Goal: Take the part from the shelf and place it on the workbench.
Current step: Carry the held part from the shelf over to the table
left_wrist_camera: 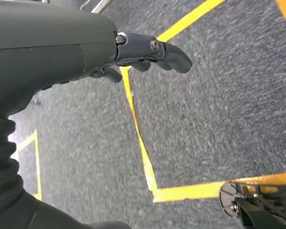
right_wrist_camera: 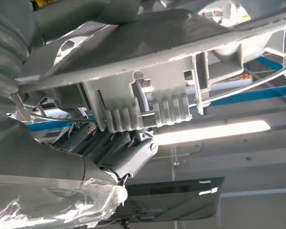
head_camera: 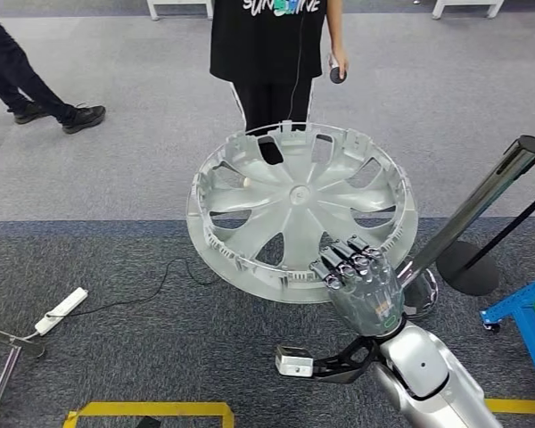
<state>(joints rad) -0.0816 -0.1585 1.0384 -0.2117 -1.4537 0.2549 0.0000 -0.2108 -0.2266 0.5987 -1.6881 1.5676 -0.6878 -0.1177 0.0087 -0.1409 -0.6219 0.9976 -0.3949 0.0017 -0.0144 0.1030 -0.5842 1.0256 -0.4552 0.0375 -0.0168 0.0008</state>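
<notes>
In your head view, the right hand, lower right, grips the rim of the round silver plastic wheel cover at frame centre, above grey carpet. Your left wrist view shows the left hand holding nothing, fingers loosely extended. Your right wrist view shows fingers pressed under the cover's rim.

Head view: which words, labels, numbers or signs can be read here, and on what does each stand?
"SUN...INE", cut off at the top and partly covered in the middle: on the person's black T-shirt.
Green label on the right hand: too small to read.
Emblem at the wheel cover's hub: unreadable.
</notes>
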